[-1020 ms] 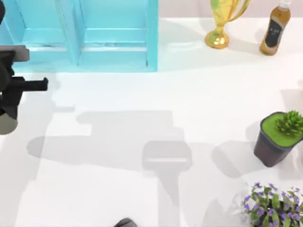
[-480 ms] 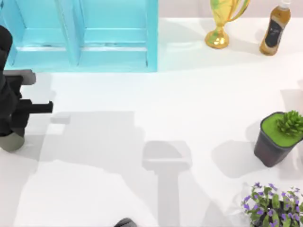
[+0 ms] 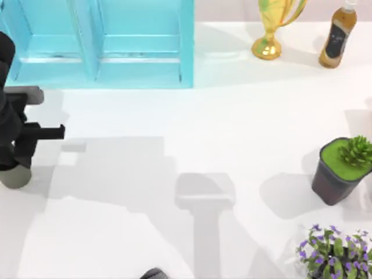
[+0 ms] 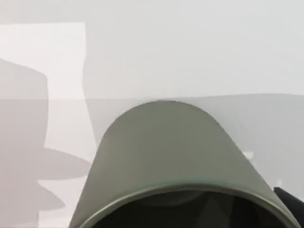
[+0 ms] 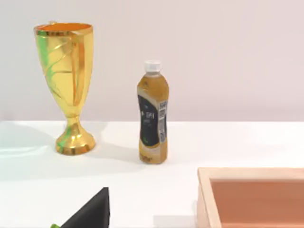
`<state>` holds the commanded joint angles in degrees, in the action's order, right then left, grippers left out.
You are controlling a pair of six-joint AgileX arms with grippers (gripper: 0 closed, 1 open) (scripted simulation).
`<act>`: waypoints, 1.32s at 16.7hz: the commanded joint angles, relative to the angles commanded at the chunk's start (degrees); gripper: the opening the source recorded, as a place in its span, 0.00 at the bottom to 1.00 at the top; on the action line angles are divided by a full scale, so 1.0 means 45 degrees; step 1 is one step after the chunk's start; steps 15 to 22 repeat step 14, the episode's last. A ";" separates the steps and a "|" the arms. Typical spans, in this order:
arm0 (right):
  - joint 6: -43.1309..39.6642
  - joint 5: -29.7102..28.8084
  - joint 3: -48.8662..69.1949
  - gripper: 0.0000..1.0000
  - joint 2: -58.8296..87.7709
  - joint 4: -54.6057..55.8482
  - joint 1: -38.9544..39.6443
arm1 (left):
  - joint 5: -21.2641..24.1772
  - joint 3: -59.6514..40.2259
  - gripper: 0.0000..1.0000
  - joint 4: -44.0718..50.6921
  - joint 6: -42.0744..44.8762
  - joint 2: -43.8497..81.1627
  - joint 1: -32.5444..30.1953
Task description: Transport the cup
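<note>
The cup point(image 3: 14, 176) sits at the table's point(image 3: 174, 116) 9 o'clock edge under the left gripper point(image 3: 13, 165), axis apparently vertical, mouth toward the wrist camera. Finger opening and grip: cannot tell. A blue cabinet point(image 3: 99, 46) stands at 11 o'clock. The bottle's point(image 5: 152, 119) label is unreadable.

Top view overhead, looking down; left wrist close on cup point(image 4: 166, 156); right wrist level, sharing trophy point(image 5: 69, 85).

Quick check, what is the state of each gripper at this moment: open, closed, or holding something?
Left gripper: at the table's left edge, directly over the cup; whether it grips the cup cannot be told.
Right gripper: cannot be told.
</note>
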<state>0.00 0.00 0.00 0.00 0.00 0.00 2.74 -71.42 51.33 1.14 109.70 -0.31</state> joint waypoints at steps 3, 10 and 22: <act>0.0000 0.0000 0.0000 1.00 0.0000 0.0000 0.0000 | 0.0000 0.0000 0.60 0.0000 0.0000 0.0000 0.0000; 0.0000 0.0000 0.0000 1.00 0.0000 0.0000 0.0000 | 0.0000 0.0000 1.00 0.0000 0.0000 0.0000 0.0000; 0.0000 0.0000 0.0000 1.00 0.0000 0.0000 0.0000 | 0.0000 0.0000 1.00 0.0000 0.0000 0.0000 0.0000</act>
